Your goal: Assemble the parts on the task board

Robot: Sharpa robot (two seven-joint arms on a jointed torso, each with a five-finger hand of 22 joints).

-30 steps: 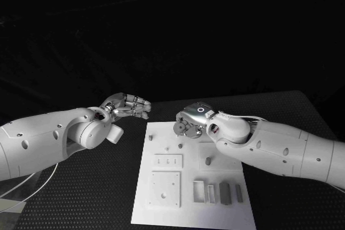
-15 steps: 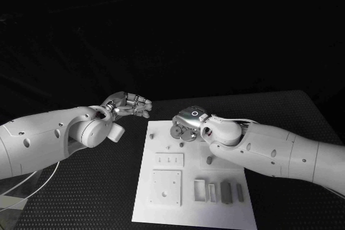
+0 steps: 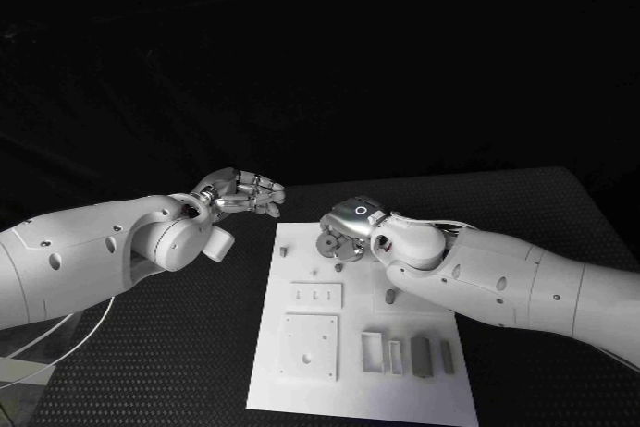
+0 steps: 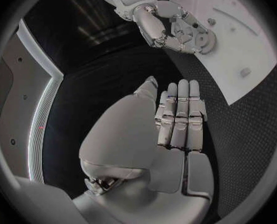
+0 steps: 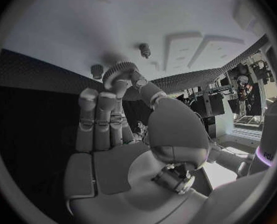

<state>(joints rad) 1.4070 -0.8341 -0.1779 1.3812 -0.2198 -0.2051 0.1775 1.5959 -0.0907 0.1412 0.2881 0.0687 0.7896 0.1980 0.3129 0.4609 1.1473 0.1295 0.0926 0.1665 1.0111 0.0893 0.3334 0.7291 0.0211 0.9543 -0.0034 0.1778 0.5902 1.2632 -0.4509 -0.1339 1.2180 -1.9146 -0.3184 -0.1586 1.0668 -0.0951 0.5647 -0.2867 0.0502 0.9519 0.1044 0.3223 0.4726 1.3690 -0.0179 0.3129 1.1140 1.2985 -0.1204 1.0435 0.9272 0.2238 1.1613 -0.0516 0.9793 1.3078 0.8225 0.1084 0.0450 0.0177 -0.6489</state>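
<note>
Right hand (image 3: pixel 344 233) pinches a small toothed gear (image 5: pixel 118 71) between thumb and fingertips, held over the far end of the white task board (image 3: pixel 301 383), just by two short pegs (image 5: pixel 144 49) standing in it. Left hand (image 3: pixel 241 194) hangs above the black tabletop (image 3: pixel 160 353) off the board's far left corner, fingers together and curled in, holding nothing. Grey block parts (image 3: pixel 419 355) sit beside empty white frames at the board's near end.

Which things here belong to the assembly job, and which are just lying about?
Job: white rectangular task board; small grey toothed gear pinched by right robot hand; short grey peg on the board; grey rectangular blocks at its near edge.
Lying about: black mesh-textured table; left robot hand, holding nothing.
</note>
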